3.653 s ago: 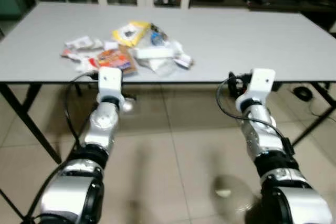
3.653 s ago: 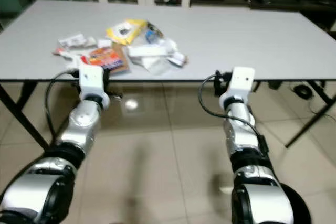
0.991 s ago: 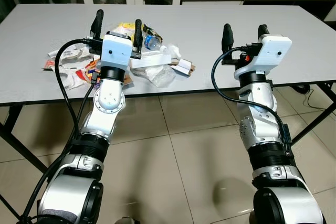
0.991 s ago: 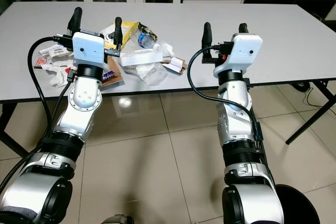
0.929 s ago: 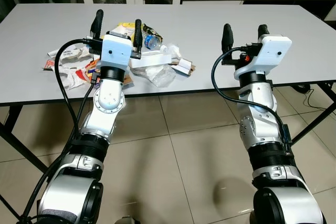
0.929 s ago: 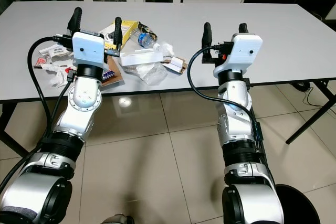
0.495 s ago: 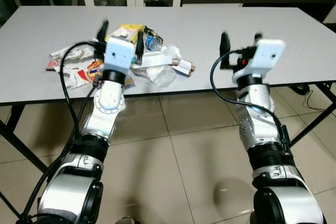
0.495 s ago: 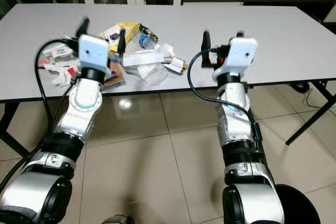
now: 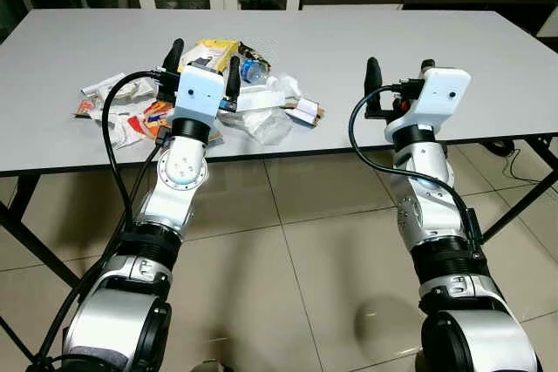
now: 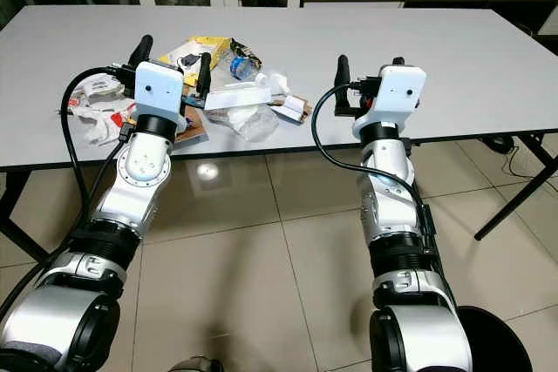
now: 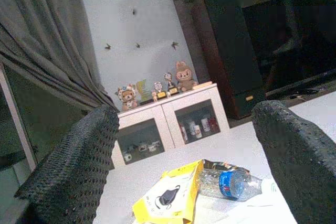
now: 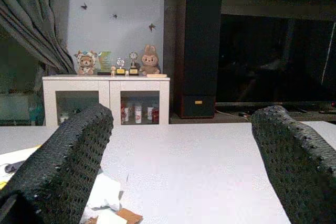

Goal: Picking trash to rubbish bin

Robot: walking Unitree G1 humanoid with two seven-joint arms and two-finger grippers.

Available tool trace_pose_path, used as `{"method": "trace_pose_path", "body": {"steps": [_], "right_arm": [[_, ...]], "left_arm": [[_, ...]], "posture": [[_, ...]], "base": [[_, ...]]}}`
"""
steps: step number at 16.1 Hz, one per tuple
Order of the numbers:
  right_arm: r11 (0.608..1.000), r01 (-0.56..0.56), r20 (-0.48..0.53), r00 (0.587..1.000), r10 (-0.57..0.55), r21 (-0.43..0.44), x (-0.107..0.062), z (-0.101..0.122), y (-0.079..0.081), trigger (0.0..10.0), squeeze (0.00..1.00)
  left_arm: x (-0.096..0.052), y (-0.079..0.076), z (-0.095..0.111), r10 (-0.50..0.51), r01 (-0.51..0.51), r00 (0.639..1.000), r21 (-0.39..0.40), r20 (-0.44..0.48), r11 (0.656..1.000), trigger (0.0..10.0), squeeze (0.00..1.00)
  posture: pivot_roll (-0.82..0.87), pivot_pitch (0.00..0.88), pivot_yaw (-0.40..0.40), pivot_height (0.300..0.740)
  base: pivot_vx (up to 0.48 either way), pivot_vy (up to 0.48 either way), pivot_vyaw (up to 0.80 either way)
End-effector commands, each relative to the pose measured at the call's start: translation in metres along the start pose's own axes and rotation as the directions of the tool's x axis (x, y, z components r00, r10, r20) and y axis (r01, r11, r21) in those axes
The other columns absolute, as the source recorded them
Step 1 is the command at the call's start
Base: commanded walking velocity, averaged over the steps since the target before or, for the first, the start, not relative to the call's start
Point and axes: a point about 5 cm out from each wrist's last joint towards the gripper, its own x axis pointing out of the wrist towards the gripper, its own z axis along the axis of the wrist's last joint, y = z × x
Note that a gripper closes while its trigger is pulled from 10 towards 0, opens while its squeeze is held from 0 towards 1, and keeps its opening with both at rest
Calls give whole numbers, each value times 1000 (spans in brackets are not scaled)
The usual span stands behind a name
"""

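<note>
In the eye views both hands, left hand [image 9: 203, 65] and right hand [image 9: 396, 76], have risen above the table [image 9: 488, 67], fingers apart and empty, nearing the trash pile [image 9: 253, 106] at upper left; the left wrist view shows what is probably a bottle [image 11: 231, 183] ahead.

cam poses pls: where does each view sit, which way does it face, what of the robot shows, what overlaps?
Left eye, right eye: head, looking forward and down at the table; both silver arms, left gripper, right gripper.
Left wrist: along its open fingers at the yellow packet and water bottle.
Right wrist: along its open fingers across the tabletop.
Shared: both wrist views catch the white cabinet.
</note>
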Motion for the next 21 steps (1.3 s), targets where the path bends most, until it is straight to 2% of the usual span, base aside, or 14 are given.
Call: {"method": "trace_pose_path", "body": {"steps": [1,7,8,9,10,15,21], "right_arm": [[1000,0,-3,1000,0,-10,2,2,-2,10000,39],[1000,0,-3,1000,0,-10,2,2,-2,10000,39],[999,27,-221,975,-32,-23,-10,-34,-8,10000,0],[999,42,-411,910,-48,-25,-30,-67,-14,10000,0],[999,44,-438,898,-49,-21,-34,-73,-15,10000,0],[999,45,-424,904,-44,-9,-33,-72,-15,10000,0],[999,35,-415,909,-32,-1,-31,-71,-14,10000,0]], "left_arm": [[2,-2,1,-14,14,1000,-1,-1,1000,10000,1000],[2,-2,1,-14,14,1000,-1,-1,1000,10000,1000],[-17,-10,-36,-64,55,971,-47,-229,997,10000,0],[-44,-19,-69,-99,67,899,-87,-428,994,10000,0],[-50,-20,-75,-98,61,882,-95,-461,994,10000,0],[-47,-8,-76,-56,5,884,-112,-463,994,10000,0],[-43,-7,-73,-56,5,894,-115,-445,993,10000,0]], "posture": [[33,0,-41,740],[33,0,-41,740],[27,0,-39,740],[28,0,-41,740],[30,0,-43,740],[33,0,-44,740],[31,0,-42,740]], "base": [[0,0,0],[0,0,0],[0,0,0],[0,0,0],[0,0,0],[0,0,0],[0,0,0]]}}
